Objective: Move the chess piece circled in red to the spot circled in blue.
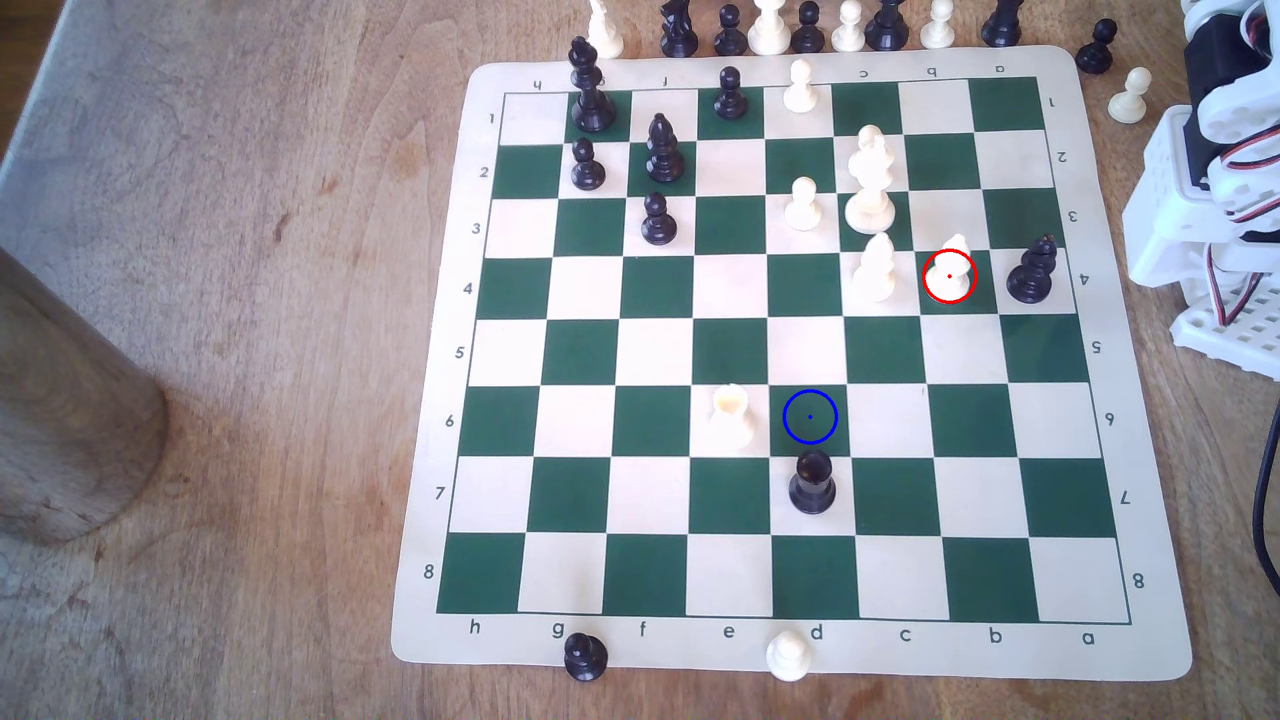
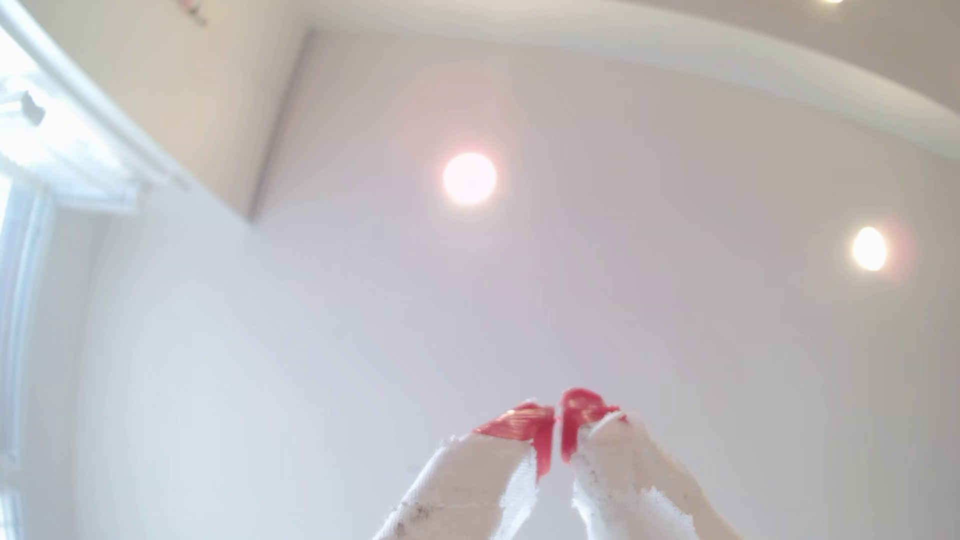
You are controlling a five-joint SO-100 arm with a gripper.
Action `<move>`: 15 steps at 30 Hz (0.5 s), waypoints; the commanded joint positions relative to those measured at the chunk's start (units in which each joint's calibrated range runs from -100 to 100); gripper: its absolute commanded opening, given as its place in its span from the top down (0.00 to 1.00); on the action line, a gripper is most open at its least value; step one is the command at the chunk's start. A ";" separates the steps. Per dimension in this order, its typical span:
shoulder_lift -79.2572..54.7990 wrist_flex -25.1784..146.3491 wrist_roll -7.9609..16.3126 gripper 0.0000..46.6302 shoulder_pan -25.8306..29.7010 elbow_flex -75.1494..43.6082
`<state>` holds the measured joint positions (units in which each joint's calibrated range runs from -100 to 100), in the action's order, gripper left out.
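gripper (image 2: 557,431) closed, red-ringed bishop (image 1: 949,271) untouched

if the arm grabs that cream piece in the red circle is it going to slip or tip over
Probably stiff and light. The red-circled cream piece looks smooth and tapering, so a high pinch may slide off. Its tall body could tip if nudged, and a cream neighbour stands close beside it.

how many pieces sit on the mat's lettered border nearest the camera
2: a black pawn near the g label and a cream pawn beside the d label. None hidden.
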<state>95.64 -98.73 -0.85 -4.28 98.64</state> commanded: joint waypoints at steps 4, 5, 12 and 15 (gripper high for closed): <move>0.20 29.85 -0.15 1.00 -1.86 -9.07; 0.20 36.73 -0.15 1.00 -1.55 -12.15; 0.11 84.23 0.20 1.00 -1.86 -30.10; 0.11 93.07 0.24 1.00 -1.39 -31.83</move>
<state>95.56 -22.63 -0.81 -6.19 73.70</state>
